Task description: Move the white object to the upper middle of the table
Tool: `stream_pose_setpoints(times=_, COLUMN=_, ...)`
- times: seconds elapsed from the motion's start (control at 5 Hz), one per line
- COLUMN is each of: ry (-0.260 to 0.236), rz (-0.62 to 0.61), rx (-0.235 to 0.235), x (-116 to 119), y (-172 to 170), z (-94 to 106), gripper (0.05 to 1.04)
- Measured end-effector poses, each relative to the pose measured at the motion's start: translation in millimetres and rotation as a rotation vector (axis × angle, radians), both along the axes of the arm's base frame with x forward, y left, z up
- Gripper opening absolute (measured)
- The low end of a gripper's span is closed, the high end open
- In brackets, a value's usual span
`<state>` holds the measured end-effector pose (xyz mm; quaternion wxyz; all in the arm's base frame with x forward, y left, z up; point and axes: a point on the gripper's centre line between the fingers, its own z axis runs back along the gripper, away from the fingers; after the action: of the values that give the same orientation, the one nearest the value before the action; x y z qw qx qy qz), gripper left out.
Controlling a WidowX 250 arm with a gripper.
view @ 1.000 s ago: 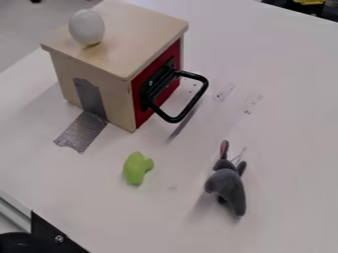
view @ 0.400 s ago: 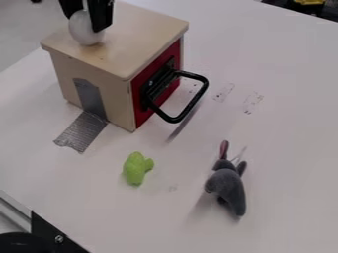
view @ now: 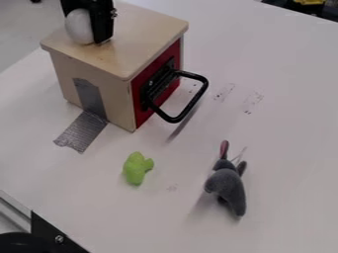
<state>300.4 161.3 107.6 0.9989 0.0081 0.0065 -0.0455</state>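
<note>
The black gripper (view: 90, 21) hangs down over the wooden box's top, near its back left. Against the gripper's left side is the white, egg-shaped object (view: 78, 26), leaning a little, its lower end close to the box top. The gripper covers part of the object's right side, and whether it holds the object cannot be made out. The white table (view: 284, 143) spreads to the right of the box and in front of it.
The wooden box (view: 142, 29) has a red front with a black handle (view: 198, 99) jutting right. Silver tape (view: 82, 131) runs from its side to the table. A green toy (view: 137, 168) and a grey plush toy (view: 228, 188) lie in front.
The gripper was absent a second ago, then came in from the top edge over the white object. It has since dropped lower, and the object has shifted slightly left and tilted.
</note>
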Motion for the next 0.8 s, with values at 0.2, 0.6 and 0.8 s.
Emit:
stream_pose_setpoints(times=0.2, ry=0.021, rz=-0.003, rx=-0.008, x=2, y=-11, z=2.2, gripper=0.761)
stream_pose_setpoints(times=0.6, ry=-0.049, rz=0.004, rx=-0.015, x=23, y=-50, z=37.1, gripper=0.761)
stream_pose_setpoints(times=0.8, ry=-0.086, rz=-0.039, rx=-0.024, x=48, y=-97, z=40.9, gripper=0.761)
